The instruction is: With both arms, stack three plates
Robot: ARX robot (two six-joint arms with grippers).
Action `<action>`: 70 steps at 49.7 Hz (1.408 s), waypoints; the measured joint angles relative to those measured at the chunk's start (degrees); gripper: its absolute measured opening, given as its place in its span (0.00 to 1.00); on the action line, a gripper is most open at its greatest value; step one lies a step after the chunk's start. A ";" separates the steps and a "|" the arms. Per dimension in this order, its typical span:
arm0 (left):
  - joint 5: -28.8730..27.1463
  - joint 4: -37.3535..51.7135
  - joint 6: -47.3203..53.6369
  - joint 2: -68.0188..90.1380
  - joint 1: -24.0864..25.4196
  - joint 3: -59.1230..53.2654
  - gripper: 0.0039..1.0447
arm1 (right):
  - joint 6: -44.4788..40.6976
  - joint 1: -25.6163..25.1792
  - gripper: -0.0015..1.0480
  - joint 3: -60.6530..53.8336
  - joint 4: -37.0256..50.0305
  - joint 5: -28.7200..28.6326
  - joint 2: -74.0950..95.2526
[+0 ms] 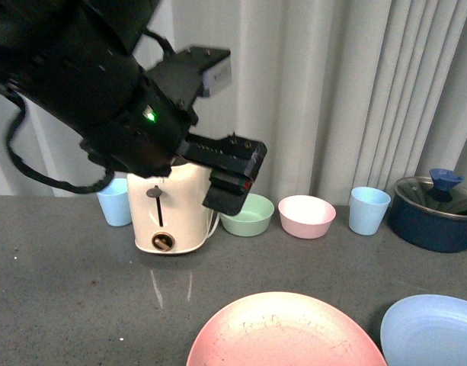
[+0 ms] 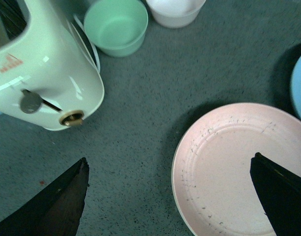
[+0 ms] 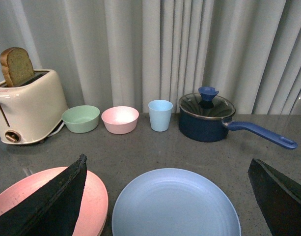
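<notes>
Stacking is just beginning, I think. The pink plate (image 1: pixel 286 332) and blue plate (image 3: pixel 176 204) are lying side by side on the surface (image 1: pixel 65 259), and no cream one is showing. The left tool (image 2: pixel 169 160) is hanging wide open over the pink plate's edge. The right tool (image 3: pixel 167 160) is gaping by the blue one. Next, a tool should be dropping to pinch a rim.

Two plates lay before the wide-spread end effector (image 3: pixel 167 160).
The blue plate (image 3: pixel 176 204) sat on the grey bench (image 3: pixel 165 150) between the two dark fingers (image 3: pixel 52 206). The pink plate (image 3: pixel 95 199) lay just beside it, partly hidden by one finger. Along the curtain (image 3: pixel 140 49) stood a toaster (image 3: pixel 32 105) holding a bread slice (image 3: pixel 15 64), a green bowl (image 3: pixel 81 118), a pink bowl (image 3: pixel 120 119), a blue cup (image 3: pixel 160 115) and a lidded dark-blue pot (image 3: pixel 206 120).
</notes>
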 joint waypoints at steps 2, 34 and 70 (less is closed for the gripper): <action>-0.24 1.07 0.57 -3.52 -0.26 -2.29 0.94 | 0.02 0.00 0.93 0.00 0.00 0.00 0.00; -14.38 38.66 -7.63 -54.03 8.63 -55.19 0.19 | 0.00 0.00 0.93 0.00 0.00 -0.02 0.00; -0.28 33.77 -8.20 -73.24 23.63 -68.52 0.03 | 0.02 0.00 0.93 0.00 0.00 0.09 0.00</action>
